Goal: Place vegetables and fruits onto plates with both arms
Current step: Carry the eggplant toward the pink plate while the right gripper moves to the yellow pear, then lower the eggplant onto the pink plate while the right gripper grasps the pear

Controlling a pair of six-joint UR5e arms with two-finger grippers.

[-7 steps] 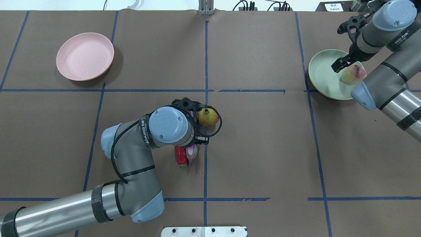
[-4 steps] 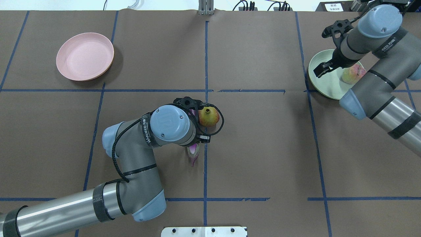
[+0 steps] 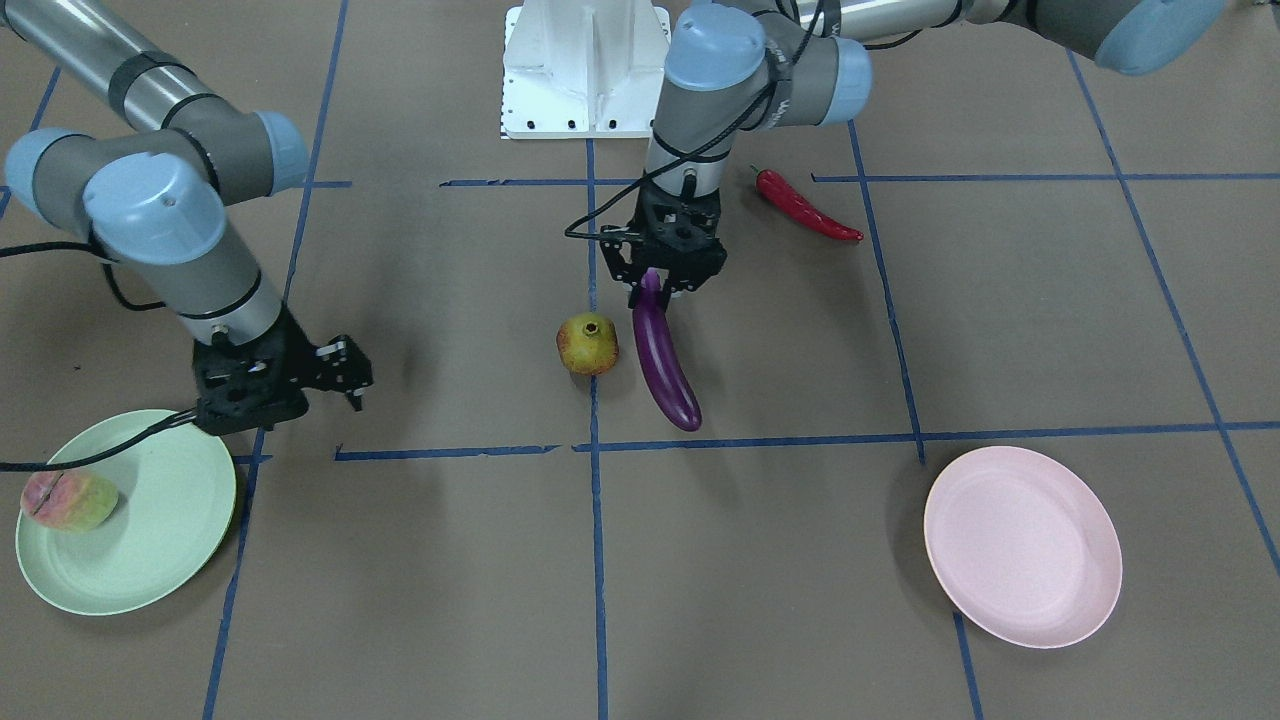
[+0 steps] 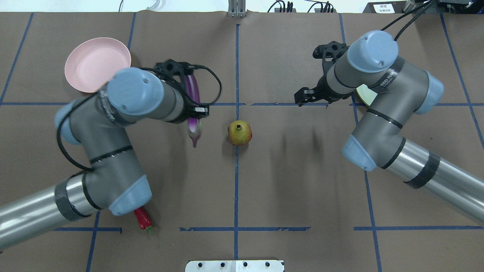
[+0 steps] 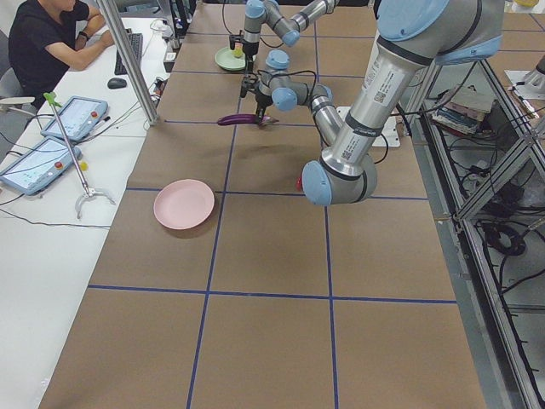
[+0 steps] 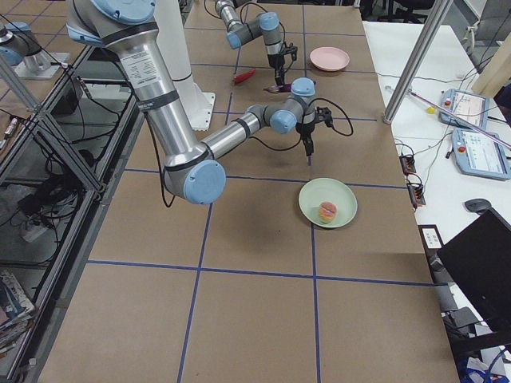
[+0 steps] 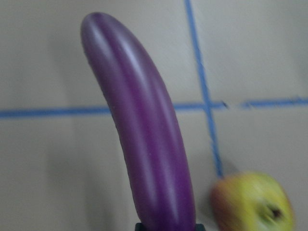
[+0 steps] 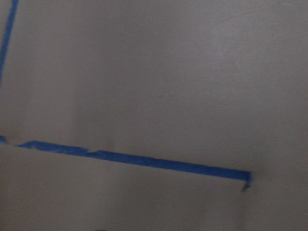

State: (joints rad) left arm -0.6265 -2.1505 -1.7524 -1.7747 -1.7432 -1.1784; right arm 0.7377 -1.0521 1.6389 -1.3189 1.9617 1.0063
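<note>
My left gripper point(image 4: 191, 113) point(image 3: 662, 283) is shut on the purple eggplant point(image 4: 193, 90) point(image 3: 665, 365) near its cap end and holds it off the table. The eggplant fills the left wrist view point(image 7: 144, 134). The pomegranate point(image 4: 239, 133) point(image 3: 587, 343) sits on the table just right of it. The red chili point(image 3: 805, 208) lies near my left elbow point(image 4: 143, 219). The peach point(image 3: 68, 500) lies on the green plate point(image 3: 150, 540). The pink plate point(image 4: 90, 64) is bare. My right gripper point(image 3: 350, 380) point(image 4: 304, 97) is open and empty, between the green plate and the pomegranate.
My right arm covers most of the green plate point(image 4: 365, 94) in the overhead view. The white base block point(image 3: 585, 70) stands at the table's near edge. Blue tape lines cross the brown table. An operator point(image 5: 51, 43) sits at a side desk.
My left gripper has carried the eggplant away from the chili and pomegranate, left and farther out toward the pink plate. My right gripper has left the green plate and moved toward the table's middle.
</note>
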